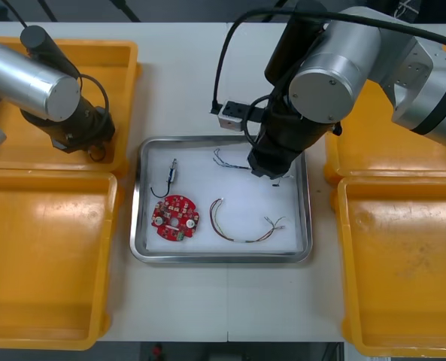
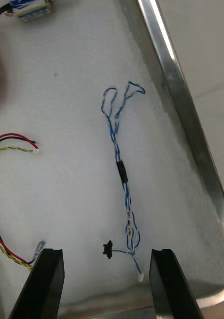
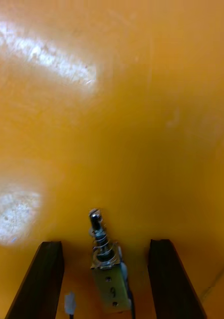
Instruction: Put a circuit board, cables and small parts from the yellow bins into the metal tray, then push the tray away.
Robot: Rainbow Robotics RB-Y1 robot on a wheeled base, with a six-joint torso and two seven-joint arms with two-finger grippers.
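While the right tool (image 2: 107,250) hangs wide over the metal tray (image 1: 307,218), above the twisted blue and white cable (image 2: 123,172) lying there, the next pick looks like the left arm's. Left tool (image 3: 105,244) is low in the far-left yellow bin (image 1: 121,64), fingers wide, with a small metal part (image 3: 109,271) between them, touching neither. Part's long axis runs parallel to the fingers. Judgement: a straight close should catch its body.

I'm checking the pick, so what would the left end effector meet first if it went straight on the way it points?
Probably the small metal part between the open fingers of the left end effector, on the yellow bin floor; depth is unclear, so the fingers might straddle it.
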